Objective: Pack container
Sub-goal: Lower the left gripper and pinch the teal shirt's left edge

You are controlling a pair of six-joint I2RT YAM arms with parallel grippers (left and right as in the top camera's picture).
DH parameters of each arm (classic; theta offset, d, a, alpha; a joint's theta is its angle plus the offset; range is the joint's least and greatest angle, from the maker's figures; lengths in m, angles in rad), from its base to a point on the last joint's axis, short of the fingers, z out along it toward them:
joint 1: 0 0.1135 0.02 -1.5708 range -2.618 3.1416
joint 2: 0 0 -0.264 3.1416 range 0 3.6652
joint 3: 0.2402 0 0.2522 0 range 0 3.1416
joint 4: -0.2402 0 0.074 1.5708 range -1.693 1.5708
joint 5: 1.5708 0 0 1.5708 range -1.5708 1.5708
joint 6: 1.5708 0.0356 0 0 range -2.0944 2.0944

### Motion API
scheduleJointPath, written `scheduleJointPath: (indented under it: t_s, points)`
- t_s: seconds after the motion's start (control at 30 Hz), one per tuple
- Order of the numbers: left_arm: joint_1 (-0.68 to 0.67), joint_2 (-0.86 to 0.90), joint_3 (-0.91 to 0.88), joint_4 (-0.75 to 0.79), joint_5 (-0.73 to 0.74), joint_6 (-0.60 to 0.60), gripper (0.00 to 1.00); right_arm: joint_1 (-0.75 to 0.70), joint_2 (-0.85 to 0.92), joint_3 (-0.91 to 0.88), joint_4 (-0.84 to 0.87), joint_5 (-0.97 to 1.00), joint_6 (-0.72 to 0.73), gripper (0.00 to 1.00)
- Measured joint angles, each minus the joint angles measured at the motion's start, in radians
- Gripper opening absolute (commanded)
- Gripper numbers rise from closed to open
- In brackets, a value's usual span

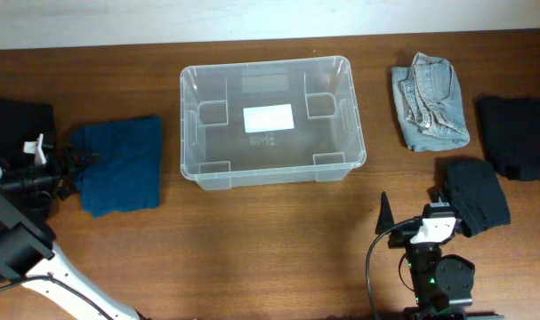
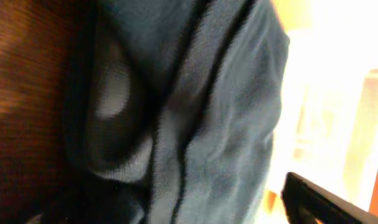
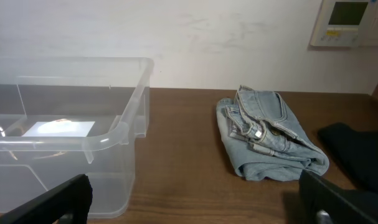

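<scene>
A clear plastic container [image 1: 270, 175] is set at the middle of the table [image 1: 252, 249], toward its far side. It is rectangular, with rounded corners, a rolled rim and moulded corner recesses, and a white label [image 1: 268, 117] is borne on its base. The left gripper [image 1: 78, 164] is found at the left edge of a blue cloth [image 1: 123, 164]; whether it is clamped on the cloth cannot be told. The right gripper [image 3: 195, 186] is spread wide at the near right, with nothing held.
</scene>
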Motion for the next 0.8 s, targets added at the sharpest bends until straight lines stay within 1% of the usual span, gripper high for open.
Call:
scheduleJointPath:
  t_s: [0.13, 0.2, 0.27, 0.33, 0.37, 0.4, 0.43, 0.47, 0.57, 0.6, 0.8]
  points:
    - [-0.001, 0.009, -0.006, -0.005, -0.013, 0.002, 0.72, 0.000, 0.000, 0.000, 0.000, 0.000, 0.000, 0.98]
    - [-0.002, 0.009, -0.006, -0.003, -0.020, 0.001, 0.64, 0.000, 0.000, 0.000, 0.000, 0.000, 0.000, 0.99]
    - [-0.002, 0.012, -0.006, -0.002, -0.028, -0.002, 0.52, 0.000, 0.000, 0.000, 0.000, 0.000, 0.000, 0.98]
    - [-0.003, 0.018, -0.010, 0.000, -0.036, -0.001, 0.46, 0.000, 0.000, 0.000, 0.000, 0.000, 0.000, 0.98]
    - [-0.003, 0.020, -0.012, -0.002, -0.035, -0.001, 0.45, 0.000, 0.000, 0.000, 0.000, 0.000, 0.000, 0.98]
    - [-0.004, 0.021, -0.014, -0.002, -0.035, 0.000, 0.41, 0.000, 0.000, 0.000, 0.000, 0.000, 0.000, 0.98]
    - [-0.004, 0.022, -0.015, 0.000, -0.038, 0.001, 0.34, 0.000, 0.000, 0.000, 0.000, 0.000, 0.000, 0.98]
    - [-0.004, 0.023, -0.016, 0.001, -0.039, -0.003, 0.30, 0.000, 0.000, 0.000, 0.000, 0.000, 0.000, 0.98]
    - [-0.004, 0.030, -0.021, 0.011, -0.039, -0.001, 0.14, 0.000, 0.000, 0.000, 0.000, 0.000, -0.001, 0.98]
    - [-0.004, 0.031, -0.022, 0.013, -0.041, -0.001, 0.13, 0.000, 0.000, 0.000, 0.000, 0.000, 0.000, 0.98]
    - [-0.003, 0.034, -0.026, 0.016, -0.028, 0.005, 0.13, 0.000, 0.000, 0.000, 0.000, 0.000, 0.000, 0.98]
